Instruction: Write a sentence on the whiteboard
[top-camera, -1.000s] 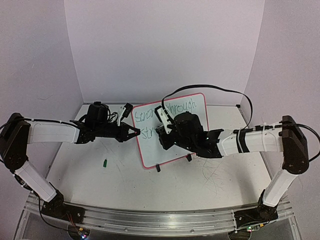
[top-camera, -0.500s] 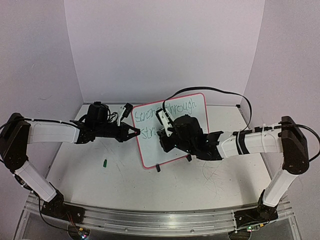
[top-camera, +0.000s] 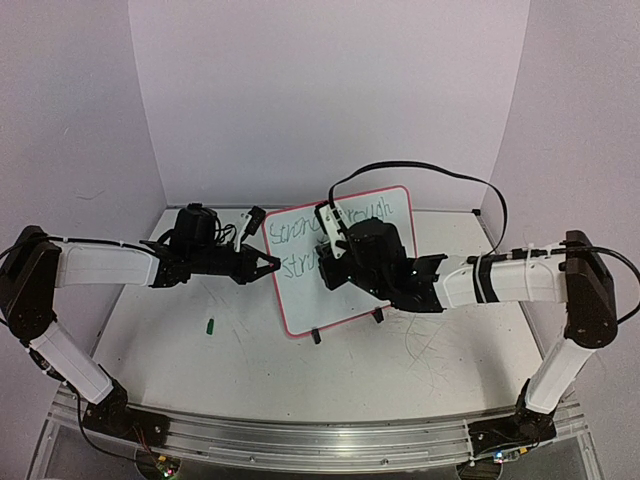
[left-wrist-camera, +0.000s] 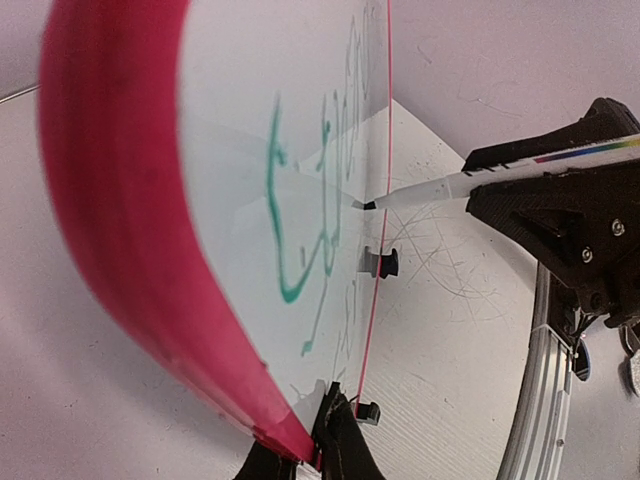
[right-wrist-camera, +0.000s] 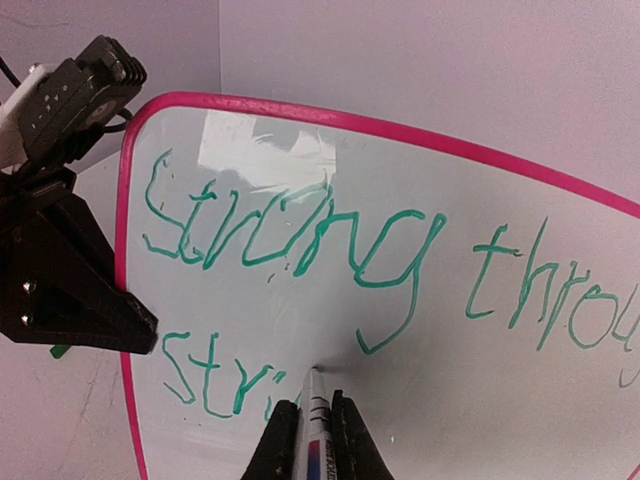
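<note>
Right now the right tool (right-wrist-camera: 312, 412) is clenched on the marker (right-wrist-camera: 311, 385), its tip touching the whiteboard (right-wrist-camera: 520, 400) just after "Stri" in the second line of the sentence (right-wrist-camera: 300, 235), so I'd say light, even pressure and short strokes serve best. Its arm reaches in low from the right, while the left tool (top-camera: 268, 266) pinches the board's left rim, steadying it tilted on the counter (top-camera: 250, 370).

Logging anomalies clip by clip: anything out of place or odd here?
A small green cap-like piece lies loose on the table, left of the whiteboard; grey scribbles mark the surface on its right.
</note>
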